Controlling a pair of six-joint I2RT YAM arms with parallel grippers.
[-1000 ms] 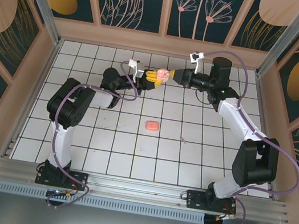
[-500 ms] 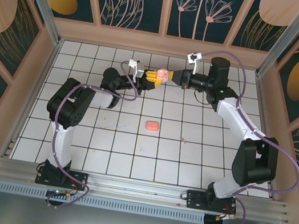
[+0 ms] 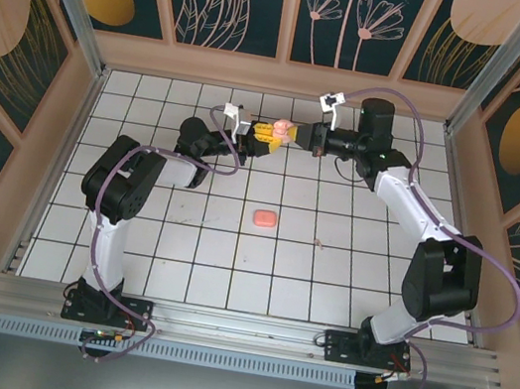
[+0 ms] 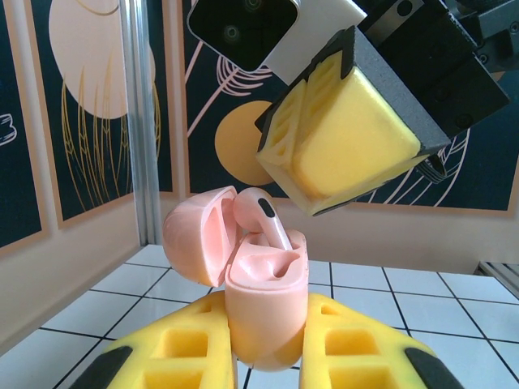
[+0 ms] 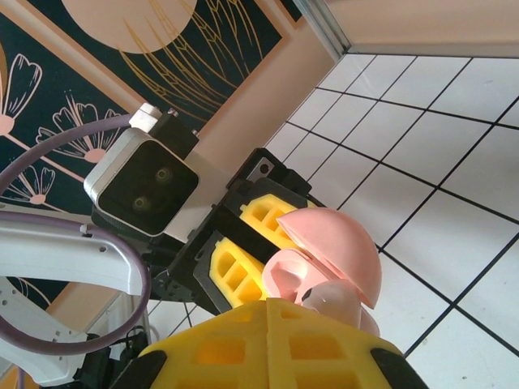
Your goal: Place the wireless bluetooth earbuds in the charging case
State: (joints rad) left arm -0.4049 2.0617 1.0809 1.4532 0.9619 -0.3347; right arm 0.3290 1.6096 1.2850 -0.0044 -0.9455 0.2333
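**A:** Pale pink plastic, held up off the tiles. Is that the charging case (image 4: 263, 320)?

**B:** Yes. The left fingers (image 4: 174, 361) grip its lower body from both sides, yellow pads pressed to the shell. The case stands upright between them. From the top camera it sits above the far part of the white-tiled tabletop (image 3: 328, 267), roughly midway between the side walls.

**A:** And the lid?

**B:** Open. In the left wrist view it is tipped back to the left of the body with its hollow inside showing.

**A:** Where is the earbud?

**B:** One earbud (image 4: 266, 217) is in the mouth of the case, on the lid side. It leans, and its upper end sticks up past the rim, close to the open lid. I cannot tell whether it is seated all the way down. The well next to it shows as a smooth pink hollow.

**A:** What about the right fingers (image 4: 349, 146)?

**B:** They are closed against each other, and I can see nothing held between them. In the left wrist view they hang just above and to the right of the earbud, with the lower corner of the pad near it but not visibly touching. In the right wrist view the tips point straight at the open case.

**A:** Anything else on the tabletop?

**B:** A coral pod (image 3: 264, 217) lies flat on the tiles, nearer the arm bases and well apart from both sets of fingers.
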